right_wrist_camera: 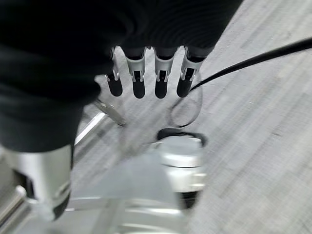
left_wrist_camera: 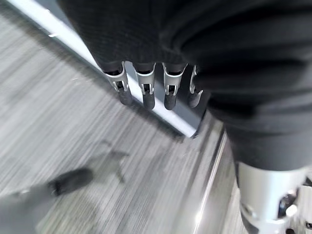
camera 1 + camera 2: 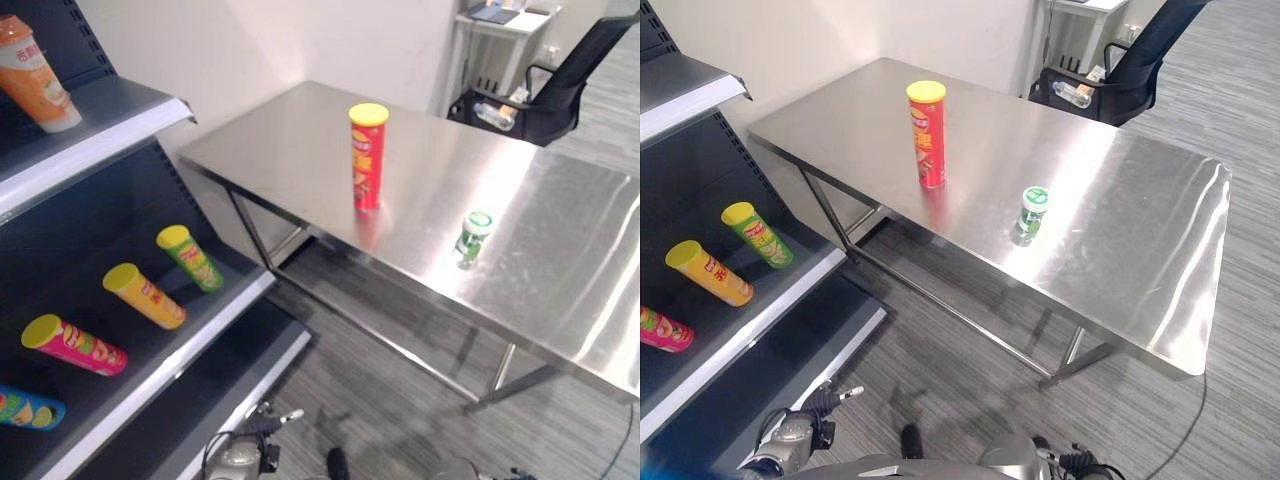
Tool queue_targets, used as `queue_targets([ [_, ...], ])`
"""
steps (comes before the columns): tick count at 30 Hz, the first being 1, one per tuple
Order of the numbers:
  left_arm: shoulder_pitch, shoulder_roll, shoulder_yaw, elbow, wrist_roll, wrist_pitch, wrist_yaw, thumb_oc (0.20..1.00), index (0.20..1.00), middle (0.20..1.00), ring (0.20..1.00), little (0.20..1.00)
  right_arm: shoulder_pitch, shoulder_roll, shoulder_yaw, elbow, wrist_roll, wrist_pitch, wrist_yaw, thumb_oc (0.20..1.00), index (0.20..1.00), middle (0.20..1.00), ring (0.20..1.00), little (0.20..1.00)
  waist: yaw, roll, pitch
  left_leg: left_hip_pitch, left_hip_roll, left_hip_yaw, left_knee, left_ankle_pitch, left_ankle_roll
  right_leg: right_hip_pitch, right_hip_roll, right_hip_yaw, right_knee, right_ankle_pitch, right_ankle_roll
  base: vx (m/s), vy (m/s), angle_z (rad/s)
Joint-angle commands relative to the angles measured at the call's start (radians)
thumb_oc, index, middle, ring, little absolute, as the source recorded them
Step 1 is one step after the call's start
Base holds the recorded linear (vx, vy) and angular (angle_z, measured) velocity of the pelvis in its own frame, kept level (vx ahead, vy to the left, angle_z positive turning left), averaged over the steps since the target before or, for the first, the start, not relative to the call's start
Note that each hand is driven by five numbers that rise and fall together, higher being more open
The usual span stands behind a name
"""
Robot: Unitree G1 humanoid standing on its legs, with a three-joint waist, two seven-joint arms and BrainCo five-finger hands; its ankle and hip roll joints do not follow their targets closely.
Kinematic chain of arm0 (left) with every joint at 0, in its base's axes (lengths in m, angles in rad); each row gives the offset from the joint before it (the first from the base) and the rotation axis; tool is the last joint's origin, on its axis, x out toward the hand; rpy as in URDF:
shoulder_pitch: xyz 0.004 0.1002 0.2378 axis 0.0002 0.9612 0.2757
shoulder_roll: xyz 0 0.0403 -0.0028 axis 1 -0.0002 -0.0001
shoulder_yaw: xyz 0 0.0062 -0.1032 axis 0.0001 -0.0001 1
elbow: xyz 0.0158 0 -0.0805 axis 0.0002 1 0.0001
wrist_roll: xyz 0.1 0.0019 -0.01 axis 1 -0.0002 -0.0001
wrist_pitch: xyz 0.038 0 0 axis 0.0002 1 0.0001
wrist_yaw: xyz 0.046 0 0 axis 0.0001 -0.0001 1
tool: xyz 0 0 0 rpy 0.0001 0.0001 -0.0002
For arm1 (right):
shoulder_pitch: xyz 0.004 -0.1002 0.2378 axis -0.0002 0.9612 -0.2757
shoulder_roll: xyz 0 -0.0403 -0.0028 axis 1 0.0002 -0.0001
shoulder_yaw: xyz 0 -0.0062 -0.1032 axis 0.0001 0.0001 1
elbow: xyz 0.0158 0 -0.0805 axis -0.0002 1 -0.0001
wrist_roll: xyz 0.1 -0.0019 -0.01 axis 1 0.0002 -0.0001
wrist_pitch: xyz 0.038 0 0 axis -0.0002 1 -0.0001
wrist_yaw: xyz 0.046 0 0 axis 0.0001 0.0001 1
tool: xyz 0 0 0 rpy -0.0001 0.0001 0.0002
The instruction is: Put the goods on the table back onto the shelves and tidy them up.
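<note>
A tall red chip can with a yellow lid (image 3: 368,155) stands upright near the middle of the steel table (image 3: 560,270). A small green-and-white bottle (image 3: 473,237) stands to its right, closer to the table's front edge. The dark shelf unit (image 3: 200,335) is on the left. My left hand (image 2: 146,92) hangs over the grey floor beside the shelf's base, fingers straight and holding nothing. My right hand (image 1: 146,83) also hangs low over the floor with straight, empty fingers.
Several chip cans stand on the middle shelf: green (image 3: 190,258), yellow (image 3: 144,295), pink (image 3: 75,345), blue (image 3: 28,409). An orange bottle (image 3: 35,75) stands on the upper shelf. A black office chair (image 3: 560,80) and a white desk (image 3: 500,25) are behind the table.
</note>
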Motion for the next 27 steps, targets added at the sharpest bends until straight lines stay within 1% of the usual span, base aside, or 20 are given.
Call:
queue_targets([
  [1, 0.006, 0.031, 0.045, -0.012, 0.046, -0.028, -0.004, 1.000, 1.000, 1.000, 1.000, 1.000, -0.013, -0.131, -0.055, 0.028, 0.087, -0.022, -0.042, 1.000, 1.000, 1.000, 1.000, 1.000, -0.017, 0.009, -0.006, 0.011, 0.099, -0.044, 0.012, -0.048, -0.134, -0.013, 0.131, 0.089, -0.072, -0.026, -0.003, 0.04, 0.149, -0.13],
  [2, -0.001, 0.039, 0.049, -0.010, 0.051, -0.027, -0.004, 1.000, 1.000, 1.000, 1.000, 1.000, 0.008, -0.157, -0.106, 0.036, 0.119, -0.024, -0.045, 1.000, 1.000, 1.000, 1.000, 1.000, -0.027, 0.004, -0.002, 0.015, 0.094, -0.042, 0.012, -0.052, -0.132, -0.029, 0.164, 0.095, -0.092, -0.034, -0.005, 0.03, 0.085, -0.06],
  [3, -0.001, 0.039, 0.049, -0.010, 0.051, -0.027, -0.004, 1.000, 1.000, 1.000, 1.000, 1.000, 0.008, -0.157, -0.106, 0.036, 0.119, -0.024, -0.045, 1.000, 1.000, 1.000, 1.000, 1.000, -0.027, 0.004, -0.001, 0.015, 0.094, -0.042, 0.012, -0.052, -0.132, -0.029, 0.164, 0.095, -0.092, -0.034, -0.005, 0.05, 0.083, -0.04],
  [4, -0.006, 0.049, 0.061, -0.009, 0.051, -0.025, -0.012, 1.000, 1.000, 1.000, 1.000, 1.000, 0.047, -0.214, -0.210, 0.056, 0.185, -0.032, -0.056, 1.000, 1.000, 1.000, 1.000, 1.000, -0.044, -0.010, 0.000, 0.021, 0.079, -0.043, 0.012, -0.064, -0.126, -0.042, 0.200, 0.091, -0.168, -0.029, 0.002, 0.05, 0.043, 0.01],
  [5, -0.006, 0.047, 0.060, -0.008, 0.051, -0.026, -0.012, 1.000, 1.000, 1.000, 1.000, 1.000, 0.048, -0.215, -0.211, 0.055, 0.186, -0.032, -0.055, 1.000, 1.000, 1.000, 1.000, 1.000, -0.044, -0.008, 0.002, 0.024, 0.080, -0.044, 0.012, -0.065, -0.126, -0.037, 0.201, 0.090, -0.172, -0.028, 0.001, 0.12, 0.092, 0.05],
  [6, -0.031, 0.043, 0.051, 0.006, 0.070, -0.023, -0.009, 1.000, 1.000, 1.000, 1.000, 1.000, 0.077, -0.290, -0.321, 0.095, 0.249, -0.037, -0.078, 1.000, 1.000, 1.000, 1.000, 1.000, -0.062, -0.020, 0.004, 0.027, 0.067, -0.048, 0.012, -0.073, -0.124, -0.022, 0.221, 0.099, -0.236, -0.029, 0.017, 0.10, 0.071, 0.06],
  [7, -0.033, 0.038, 0.045, 0.010, 0.069, -0.027, -0.008, 1.000, 1.000, 1.000, 1.000, 1.000, 0.095, -0.332, -0.382, 0.106, 0.297, -0.050, -0.099, 1.000, 1.000, 1.000, 1.000, 1.000, -0.072, -0.031, 0.005, 0.029, 0.061, -0.053, 0.016, -0.074, -0.122, -0.020, 0.231, 0.122, -0.227, -0.027, 0.011, 0.13, 0.080, 0.11],
  [8, -0.039, 0.030, 0.050, 0.013, 0.070, -0.027, -0.009, 1.000, 1.000, 1.000, 1.000, 1.000, 0.118, -0.370, -0.438, 0.106, 0.332, -0.054, -0.099, 1.000, 1.000, 1.000, 1.000, 1.000, -0.075, -0.035, 0.002, 0.037, 0.057, -0.054, 0.014, -0.078, -0.123, -0.005, 0.233, 0.139, -0.243, -0.020, 0.013, 0.10, 0.036, 0.24],
  [12, -0.025, 0.007, 0.061, 0.030, 0.084, -0.035, 0.003, 1.000, 1.000, 1.000, 1.000, 1.000, 0.202, -0.558, -0.712, 0.007, 0.413, -0.106, -0.165, 1.000, 1.000, 1.000, 1.000, 1.000, -0.098, -0.044, -0.026, 0.048, 0.069, -0.040, 0.012, -0.091, -0.133, 0.022, 0.230, 0.135, -0.285, -0.006, 0.019, 0.10, -0.005, 0.16],
  [13, -0.020, 0.007, 0.067, 0.027, 0.086, -0.034, 0.005, 1.000, 1.000, 1.000, 1.000, 1.000, 0.213, -0.602, -0.764, -0.030, 0.415, -0.120, -0.188, 1.000, 1.000, 1.000, 1.000, 1.000, -0.101, -0.049, -0.032, 0.049, 0.072, -0.037, 0.012, -0.093, -0.136, 0.025, 0.229, 0.131, -0.288, -0.007, 0.021, 0.06, -0.010, -0.06],
  [14, -0.020, 0.004, 0.065, 0.027, 0.086, -0.034, 0.006, 1.000, 1.000, 1.000, 1.000, 1.000, 0.219, -0.602, -0.771, -0.034, 0.414, -0.118, -0.189, 1.000, 1.000, 1.000, 1.000, 1.000, -0.100, -0.046, -0.032, 0.049, 0.072, -0.038, 0.012, -0.093, -0.136, 0.026, 0.229, 0.130, -0.288, -0.008, 0.021, 0.08, -0.009, 0.00],
  [15, -0.006, -0.006, 0.070, 0.029, 0.097, -0.033, 0.010, 1.000, 1.000, 1.000, 1.000, 1.000, 0.260, -0.690, -0.898, -0.168, 0.431, -0.147, -0.196, 1.000, 1.000, 1.000, 1.000, 1.000, -0.111, -0.053, -0.043, 0.053, 0.077, -0.033, 0.012, -0.096, -0.142, 0.034, 0.228, 0.126, -0.290, -0.012, 0.023, 0.04, -0.012, -0.02],
  [16, -0.001, -0.008, 0.073, 0.028, 0.096, -0.033, 0.012, 1.000, 1.000, 1.000, 1.000, 1.000, 0.266, -0.707, -0.929, -0.235, 0.425, -0.172, -0.219, 1.000, 1.000, 1.000, 1.000, 1.000, -0.117, -0.059, -0.045, 0.049, 0.079, -0.028, 0.012, -0.087, -0.145, 0.029, 0.226, 0.127, -0.290, -0.002, 0.023, 0.06, -0.014, -0.02],
  [18, 0.016, -0.013, 0.082, 0.022, 0.097, -0.029, 0.013, 1.000, 1.000, 1.000, 1.000, 1.000, 0.282, -0.723, -0.973, -0.440, 0.404, -0.220, -0.224, 1.000, 1.000, 1.000, 1.000, 1.000, -0.124, -0.060, -0.053, 0.050, 0.084, -0.020, 0.012, -0.090, -0.150, 0.028, 0.225, 0.126, -0.290, -0.002, 0.026, 0.02, -0.005, -0.01],
  [20, 0.036, -0.011, 0.088, 0.017, 0.098, -0.029, 0.003, 1.000, 1.000, 1.000, 1.000, 1.000, 0.272, -0.805, -0.986, -0.598, 0.354, -0.243, -0.190, 1.000, 1.000, 1.000, 1.000, 1.000, -0.117, -0.064, -0.055, 0.060, 0.089, -0.014, 0.012, -0.096, -0.155, 0.036, 0.224, 0.125, -0.290, -0.007, 0.027, 0.03, -0.019, -0.04],
  [22, 0.057, -0.013, 0.085, 0.009, 0.103, -0.027, -0.014, 1.000, 1.000, 1.000, 1.000, 1.000, 0.230, -0.870, -0.950, -0.724, 0.313, -0.250, -0.157, 1.000, 1.000, 1.000, 1.000, 1.000, -0.108, -0.066, -0.061, 0.066, 0.093, -0.009, 0.012, -0.105, -0.157, 0.040, 0.222, 0.122, -0.290, -0.012, 0.028, 0.02, -0.007, -0.03],
  [23, 0.075, -0.016, 0.090, -0.013, 0.099, -0.025, -0.025, 1.000, 1.000, 1.000, 1.000, 1.000, 0.200, -0.904, -0.889, -0.906, 0.232, -0.250, -0.110, 1.000, 1.000, 1.000, 1.000, 1.000, -0.093, -0.066, -0.063, 0.073, 0.096, -0.005, 0.012, -0.106, -0.158, 0.045, 0.222, 0.119, -0.290, -0.014, 0.026, 0.03, -0.013, -0.01],
  [24, 0.077, -0.015, 0.093, -0.015, 0.100, -0.024, -0.025, 1.000, 1.000, 1.000, 1.000, 1.000, 0.194, -0.901, -0.883, -0.912, 0.227, -0.245, -0.112, 1.000, 1.000, 1.000, 1.000, 1.000, -0.096, -0.067, -0.063, 0.074, 0.097, -0.005, 0.012, -0.107, -0.158, 0.046, 0.223, 0.120, -0.290, -0.014, 0.026, 0.00, 0.000, 0.00],
  [25, 0.079, -0.016, 0.091, -0.019, 0.098, -0.027, -0.026, 1.000, 1.000, 1.000, 1.000, 1.000, 0.172, -0.917, -0.844, -0.984, 0.199, -0.261, -0.091, 1.000, 1.000, 1.000, 1.000, 1.000, -0.086, -0.068, -0.064, 0.077, 0.097, -0.005, 0.012, -0.107, -0.159, 0.049, 0.222, 0.118, -0.290, -0.016, 0.024, 0.00, 0.000, 0.00],
  [27, 0.093, -0.011, 0.100, -0.051, 0.099, -0.032, -0.033, 1.000, 1.000, 1.000, 1.000, 1.000, 0.136, -0.930, -0.768, -1.052, 0.115, -0.247, -0.054, 1.000, 1.000, 1.000, 1.000, 1.000, -0.073, -0.069, -0.066, 0.081, 0.101, -0.008, 0.012, -0.108, -0.162, 0.060, 0.222, 0.107, -0.290, -0.024, 0.021, 0.01, -0.027, 0.10],
])
